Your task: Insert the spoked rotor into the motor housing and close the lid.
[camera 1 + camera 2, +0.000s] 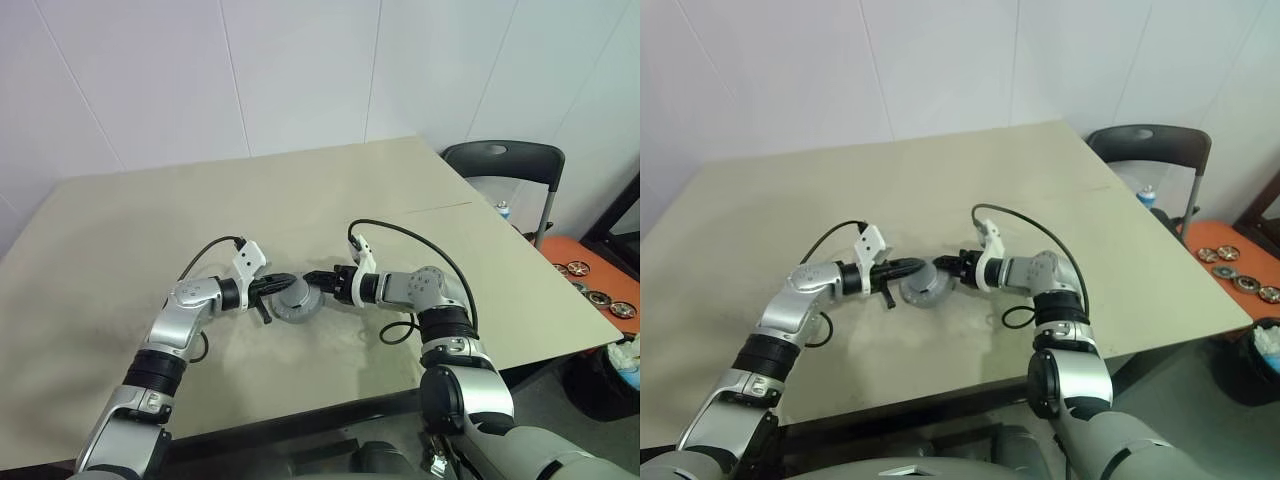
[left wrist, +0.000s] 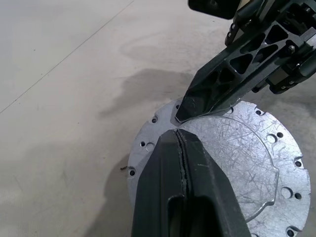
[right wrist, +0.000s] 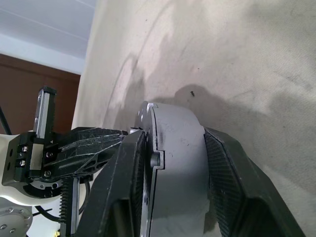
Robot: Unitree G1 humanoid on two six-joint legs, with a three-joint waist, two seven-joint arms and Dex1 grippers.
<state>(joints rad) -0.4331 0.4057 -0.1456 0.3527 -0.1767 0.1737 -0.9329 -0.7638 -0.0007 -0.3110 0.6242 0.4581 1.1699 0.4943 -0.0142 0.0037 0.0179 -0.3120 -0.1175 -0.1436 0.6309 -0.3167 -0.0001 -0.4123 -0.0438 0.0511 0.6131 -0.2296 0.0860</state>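
Motor housing (image 1: 296, 301) is sitting near the desk (image 1: 150, 220) front edge with its lid (image 2: 237, 158) apparently on, the right claw (image 3: 173, 163) gripping its rim from above and below and the closed left claw (image 2: 180, 143) pressing on top.

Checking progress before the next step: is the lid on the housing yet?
On. The lid covers the housing; no windings show. Whether fully seated: cannot tell.
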